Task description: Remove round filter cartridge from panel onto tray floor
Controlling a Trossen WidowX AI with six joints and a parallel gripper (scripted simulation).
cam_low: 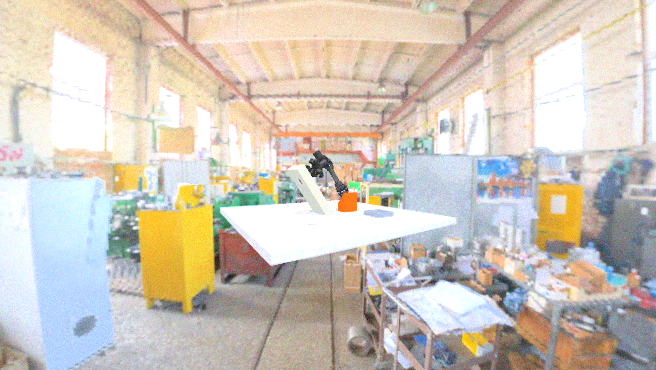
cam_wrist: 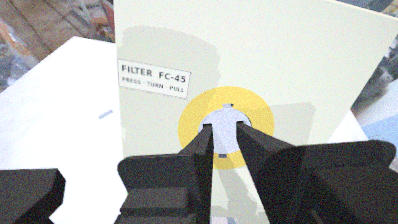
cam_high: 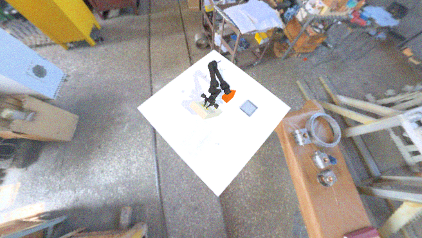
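Observation:
The pale service panel (cam_high: 206,114) (cam_low: 314,195) (cam_wrist: 165,30) leans at a slant on the white table. The round grey filter cartridge (cam_wrist: 224,140) sits inside the panel's yellow ring; whether it stands exactly flush cannot be told. My gripper (cam_high: 206,107) (cam_low: 310,172) (cam_wrist: 223,126) is shut on the cartridge, its two fingertips in the two dark slots on the face. Small dark notches show above and below the cartridge at the ring's inner edge. The grey-blue tray (cam_high: 249,108) (cam_low: 379,213) lies flat on the table, away from the panel, with nothing visible in it.
An orange block (cam_high: 229,96) (cam_low: 348,203) stands at the arm's foot, between the panel and the tray. The white table (cam_high: 219,167) (cam_low: 280,245) has open edges all round. A printed label (cam_wrist: 154,79) is on the panel face beside the ring.

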